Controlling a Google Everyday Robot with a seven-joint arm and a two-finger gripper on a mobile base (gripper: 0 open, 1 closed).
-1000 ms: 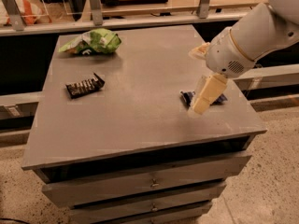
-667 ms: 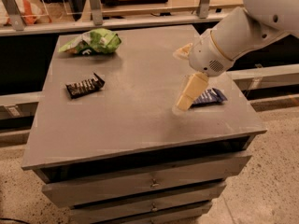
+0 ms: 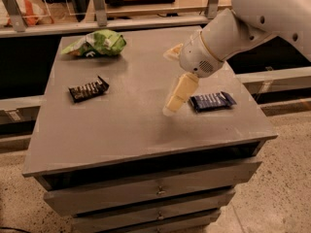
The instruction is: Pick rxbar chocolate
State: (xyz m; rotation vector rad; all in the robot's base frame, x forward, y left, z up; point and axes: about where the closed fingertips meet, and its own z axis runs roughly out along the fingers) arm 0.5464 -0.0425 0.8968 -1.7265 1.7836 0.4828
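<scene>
The rxbar chocolate (image 3: 88, 89) is a small black bar with whitish lettering, lying flat on the left part of the grey cabinet top (image 3: 131, 130). My gripper (image 3: 169, 81) hangs over the middle-right of the top, well to the right of the bar and apart from it. It is open and empty, with one cream finger (image 3: 178, 92) pointing down at the surface and the other showing as a stub above it. The white arm comes in from the upper right.
A dark blue wrapped bar (image 3: 212, 100) lies just right of the gripper. A green and white snack bag (image 3: 95, 43) sits at the back left. The cabinet has drawers (image 3: 155, 191) in front. A railing and shelf run behind.
The arm and gripper have moved left from the right edge toward the middle of the top, uncovering the blue bar. The objects have not moved.
</scene>
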